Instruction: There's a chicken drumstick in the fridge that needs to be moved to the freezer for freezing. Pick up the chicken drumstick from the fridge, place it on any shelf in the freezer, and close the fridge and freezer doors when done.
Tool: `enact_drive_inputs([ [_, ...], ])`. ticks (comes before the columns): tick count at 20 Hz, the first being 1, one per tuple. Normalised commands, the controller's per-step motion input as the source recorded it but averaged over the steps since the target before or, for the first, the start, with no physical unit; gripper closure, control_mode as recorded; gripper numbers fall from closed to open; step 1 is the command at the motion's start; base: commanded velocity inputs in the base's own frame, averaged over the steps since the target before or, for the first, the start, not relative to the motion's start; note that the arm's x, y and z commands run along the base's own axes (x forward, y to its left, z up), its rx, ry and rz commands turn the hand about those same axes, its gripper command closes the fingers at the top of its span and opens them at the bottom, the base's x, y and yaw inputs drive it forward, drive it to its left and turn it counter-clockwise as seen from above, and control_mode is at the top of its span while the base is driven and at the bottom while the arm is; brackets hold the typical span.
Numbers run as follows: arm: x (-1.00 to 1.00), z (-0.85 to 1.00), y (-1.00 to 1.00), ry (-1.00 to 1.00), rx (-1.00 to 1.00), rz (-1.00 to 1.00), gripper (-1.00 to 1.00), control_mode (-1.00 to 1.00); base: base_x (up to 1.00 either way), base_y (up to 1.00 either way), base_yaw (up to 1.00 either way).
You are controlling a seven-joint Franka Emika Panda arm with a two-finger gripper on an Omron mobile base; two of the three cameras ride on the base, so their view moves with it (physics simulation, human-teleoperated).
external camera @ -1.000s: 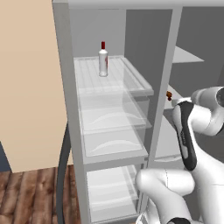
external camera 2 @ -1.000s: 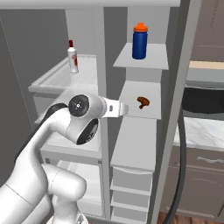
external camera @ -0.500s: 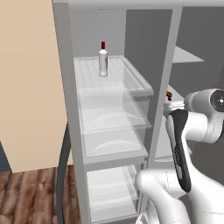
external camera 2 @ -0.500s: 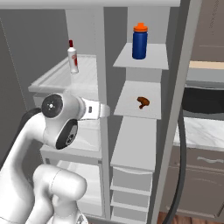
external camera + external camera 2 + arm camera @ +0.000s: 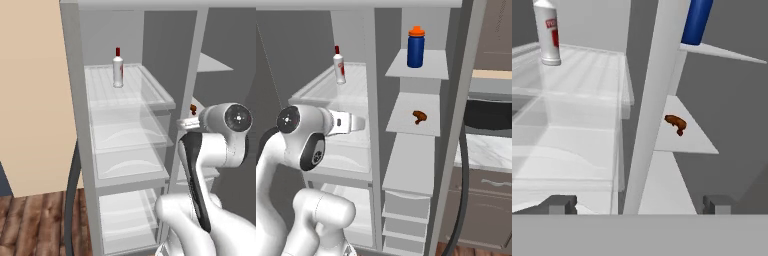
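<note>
Grey kitchen cabinetry frames the open unit. Nearest, the claw [image 5: 639, 202] hangs empty, its tips spread wide, facing the divider between the fridge [image 5: 125, 145] and freezer [image 5: 416, 150]. Beyond, the chicken drumstick [image 5: 419, 117] already lies on a freezer shelf [image 5: 406, 125], so door-closing likely remains.

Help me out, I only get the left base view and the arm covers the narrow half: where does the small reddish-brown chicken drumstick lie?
Observer: The small reddish-brown chicken drumstick lies flat on the pale grey opaque shelf midway up the narrow half, with nothing touching it.
Operator: Anything above it?
Observer: A blue bottle with an orange cap stands upright on the next shelf up.
Operator: Is the claw holding anything?
Observer: No, the claw is open and empty, short of the drumstick.
</note>
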Motion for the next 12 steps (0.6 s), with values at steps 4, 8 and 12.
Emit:
enact_drive_inputs([
  [4, -0.4, 0.12, 0.06, 0.08, 0.0, 0.02, -1.0, -1.0, 0.0, 0.0, 0.0],
  [8, -0.44, 0.08, 0.11, 0.07, 0.0, 0.0, -1.0, -1.0, 0.0, 0.0, 0.0],
  [12, -0.41, 0.03, 0.35, 0.03, 0.0, 0.0, -1.0, -1.0, 0.0, 0.0, 0.0],
])
